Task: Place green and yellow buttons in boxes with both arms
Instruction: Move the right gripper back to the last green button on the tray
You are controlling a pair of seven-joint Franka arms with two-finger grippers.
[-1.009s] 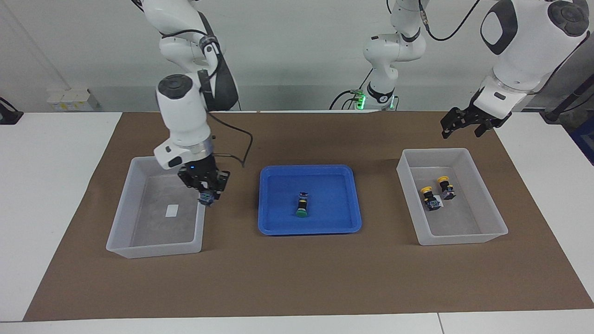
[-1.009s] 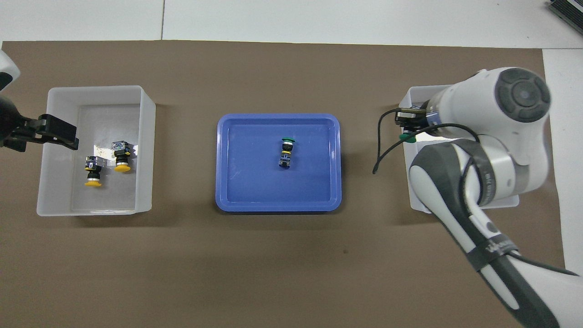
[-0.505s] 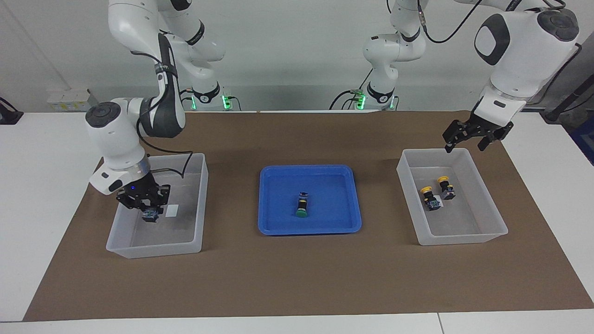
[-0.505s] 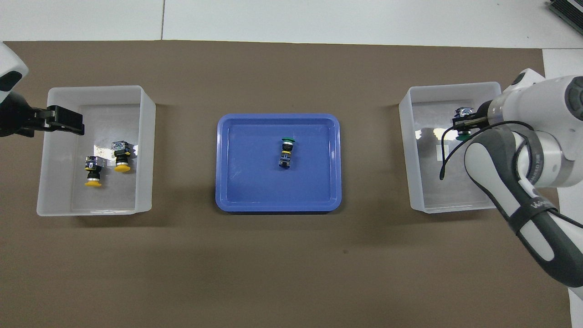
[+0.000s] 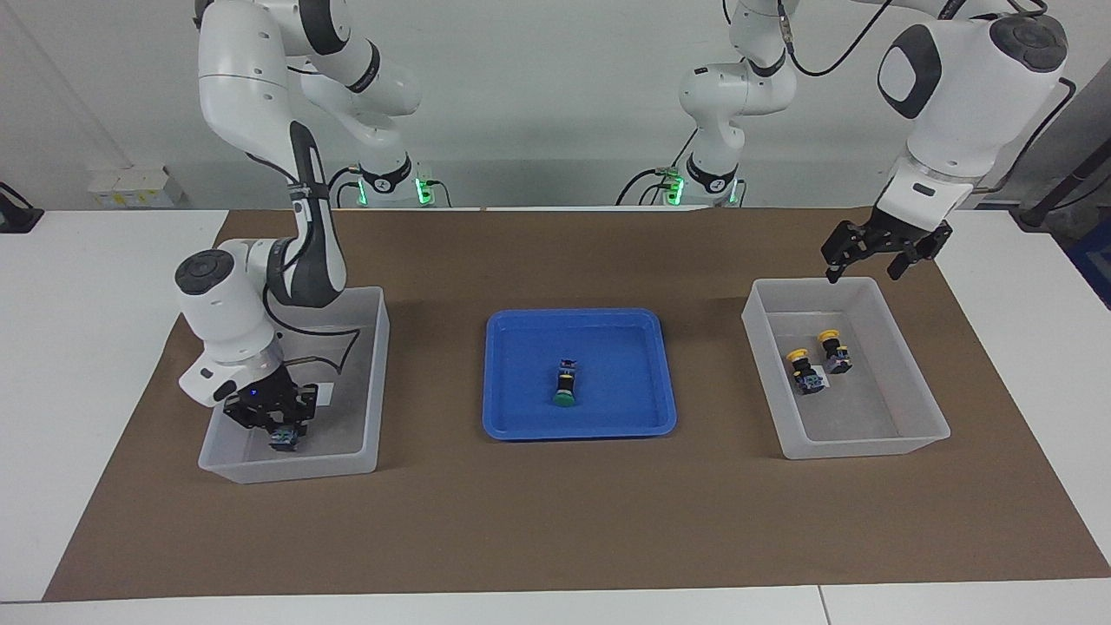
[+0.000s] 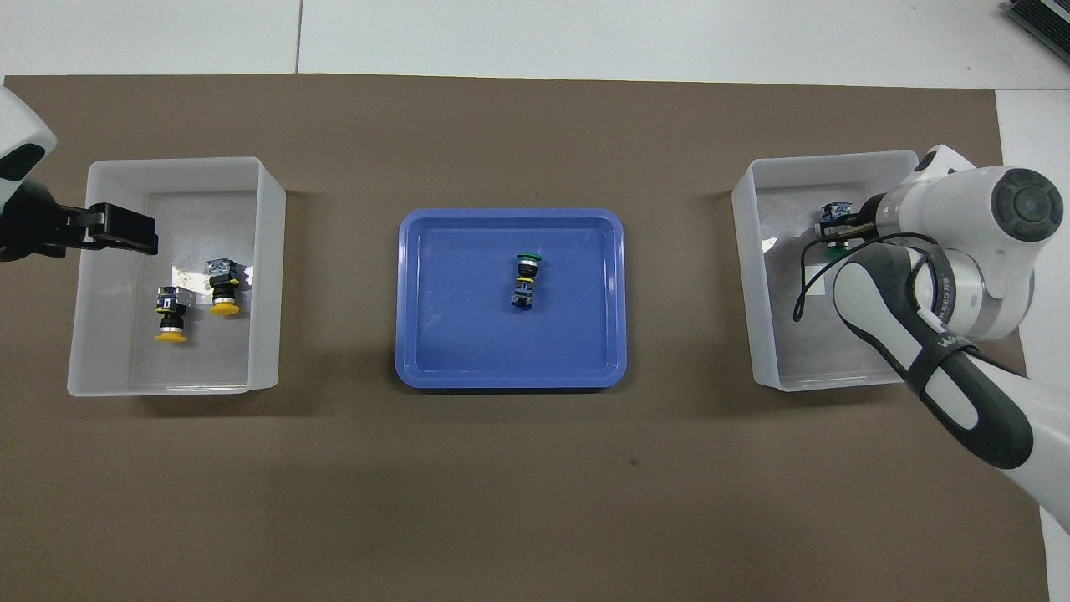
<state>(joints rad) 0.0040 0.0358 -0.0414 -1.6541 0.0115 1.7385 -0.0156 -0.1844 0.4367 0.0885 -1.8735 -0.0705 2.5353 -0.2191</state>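
From the facing view, the right hand [image 5: 276, 425] is low inside one see-through white plastic box [image 5: 373, 382] with a green-capped black push button [image 5: 281, 438] between its fingers; I cannot tell if it has let go. The left hand [image 5: 868, 252] waits open over the other see-through box [image 5: 920, 408], where two yellow-capped buttons [image 5: 816, 360] lie.

From overhead, another green-capped button [image 6: 527, 280] lies in the shallow blue plastic tray [image 6: 418, 359]. I think that one goes next, after the right hand lets go and lifts.

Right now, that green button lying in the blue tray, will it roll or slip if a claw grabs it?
The green button lies on its side in the blue tray; its round cap probably lets it roll. It looks rigid and light. The smooth tray floor may let it slide.
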